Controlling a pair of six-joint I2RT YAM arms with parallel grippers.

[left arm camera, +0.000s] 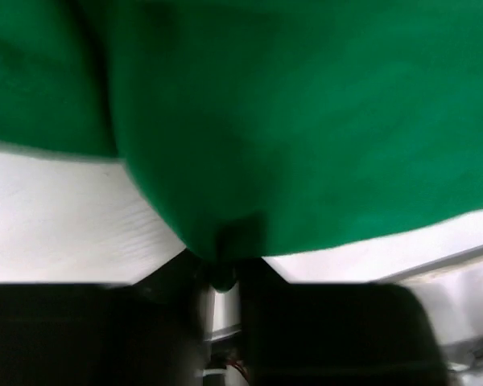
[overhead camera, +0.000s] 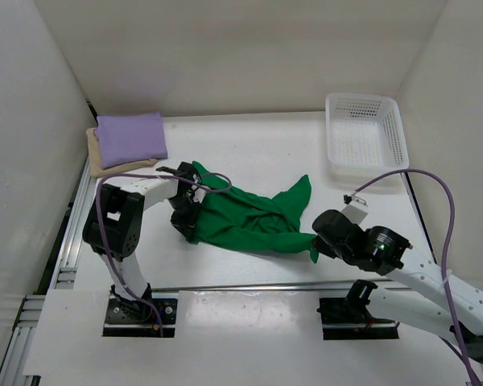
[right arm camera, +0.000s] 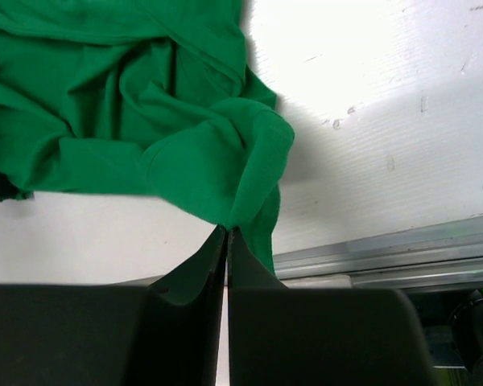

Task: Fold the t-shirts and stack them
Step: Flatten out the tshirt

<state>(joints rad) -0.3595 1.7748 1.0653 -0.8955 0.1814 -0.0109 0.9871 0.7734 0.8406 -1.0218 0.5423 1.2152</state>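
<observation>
One green t-shirt (overhead camera: 243, 219) lies crumpled on the tabletop (overhead camera: 249, 149), left edge pinched by the left gripper (overhead camera: 183, 215), near-right corner pinched by the right gripper (right arm camera: 227, 235).

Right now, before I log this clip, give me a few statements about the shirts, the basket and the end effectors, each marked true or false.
1. The purple shirt lies folded on top of the tan shirt. True.
2. The green shirt is neatly folded. False: it lies crumpled and spread unevenly on the table.
3. The right end effector is shut on a bunched edge of the green shirt. True.
4. The green shirt is in the basket. False: the basket stands apart at the far right, and no shirt is in it.
</observation>
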